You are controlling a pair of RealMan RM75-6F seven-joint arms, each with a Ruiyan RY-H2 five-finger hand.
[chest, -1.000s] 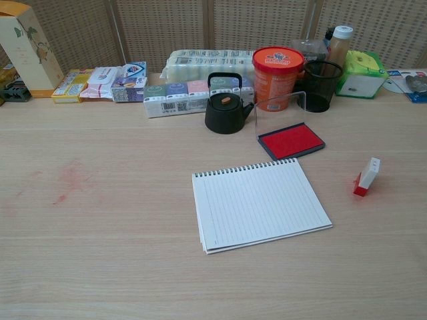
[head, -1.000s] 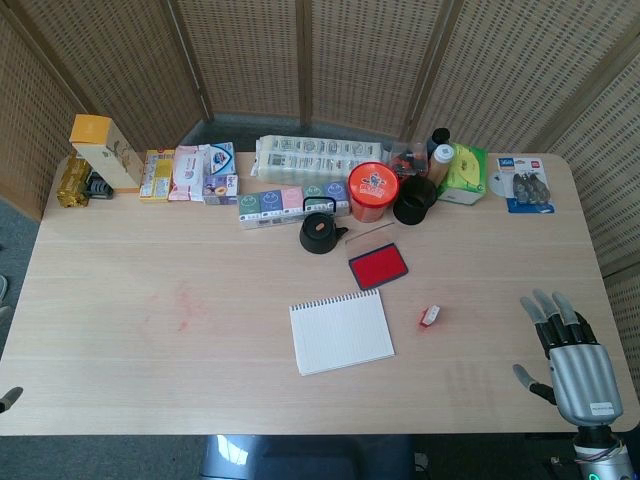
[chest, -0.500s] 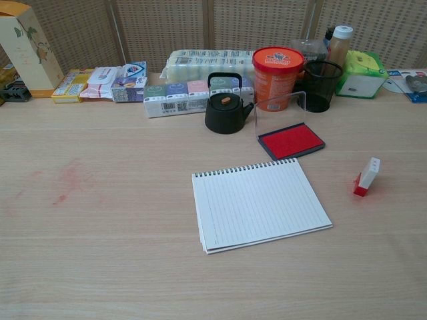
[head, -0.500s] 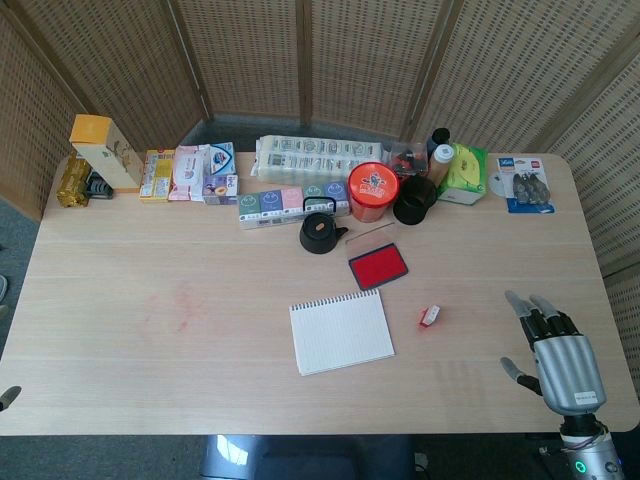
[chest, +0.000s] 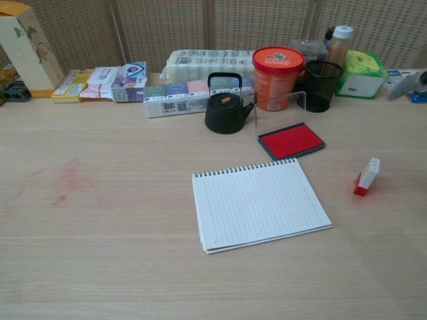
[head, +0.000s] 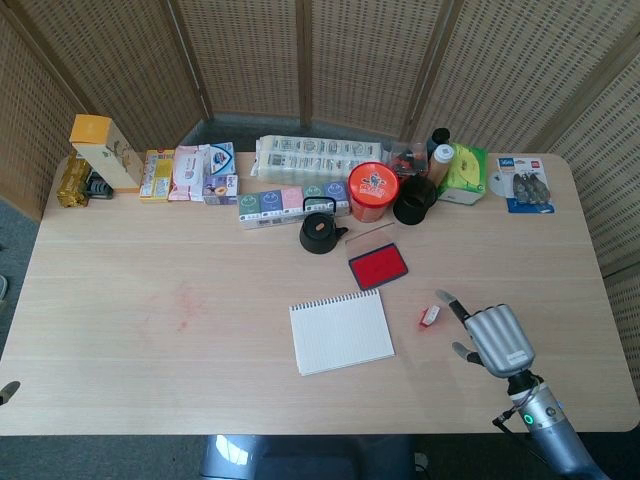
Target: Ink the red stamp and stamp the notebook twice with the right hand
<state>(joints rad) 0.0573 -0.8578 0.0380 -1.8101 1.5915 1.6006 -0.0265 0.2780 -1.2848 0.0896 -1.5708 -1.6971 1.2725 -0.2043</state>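
Right hand [head: 492,338] has advanced to just beside the stamp [head: 429,316], fingers spread, holding nothing; inking and both notebook [head: 341,332] impressions remain outstanding.

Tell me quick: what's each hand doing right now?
Left hand: idle, only a fingertip in view at the left edge.
Right hand: open, holding nothing, beside the red stamp, not touching it.

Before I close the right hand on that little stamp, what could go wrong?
The small red-and-white stamp stands tilted on the table; the open right hand, just beside it, could tip it over before gripping. The open red ink pad has its clear lid standing up behind it, which the hand could hit. The white spiral notebook lies loose and may slide when stamped.
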